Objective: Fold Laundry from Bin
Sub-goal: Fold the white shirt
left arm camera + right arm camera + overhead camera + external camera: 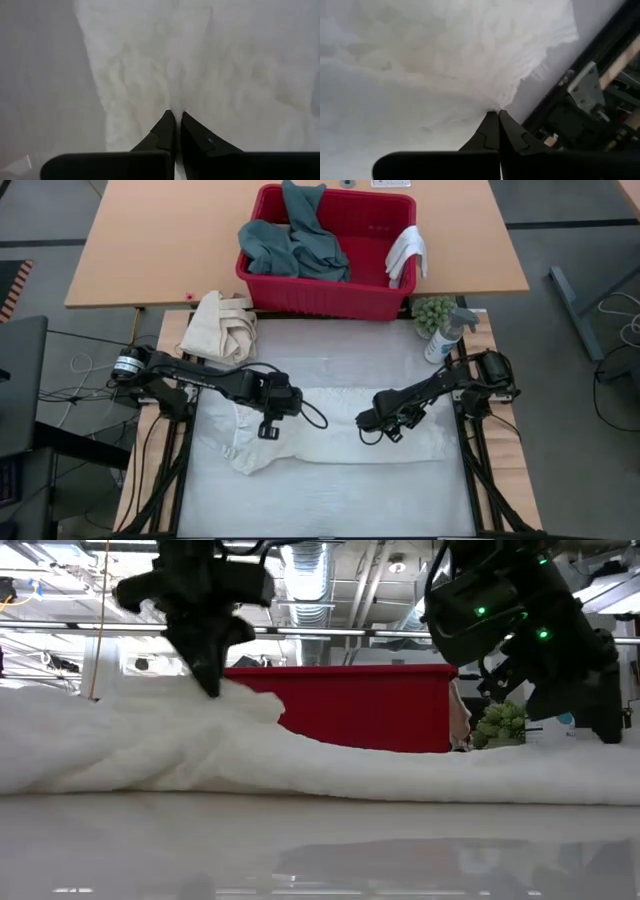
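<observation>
Here, the left gripper (268,428) and right gripper (366,423) each pinch the white textured towel (340,435), spread on the table (330,500) before the red bin (330,290).

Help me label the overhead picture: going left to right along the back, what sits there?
Cream canvas bag → red bin holding a teal garment then a white cloth → green plant → spray bottle.

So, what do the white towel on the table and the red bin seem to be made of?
The white towel looks like soft terry cotton with a matte, fuzzy, textured surface that bunches into limp folds. The red bin looks like rigid moulded plastic, smooth with a slight sheen, and holds its straight walls and rounded rim.
</observation>
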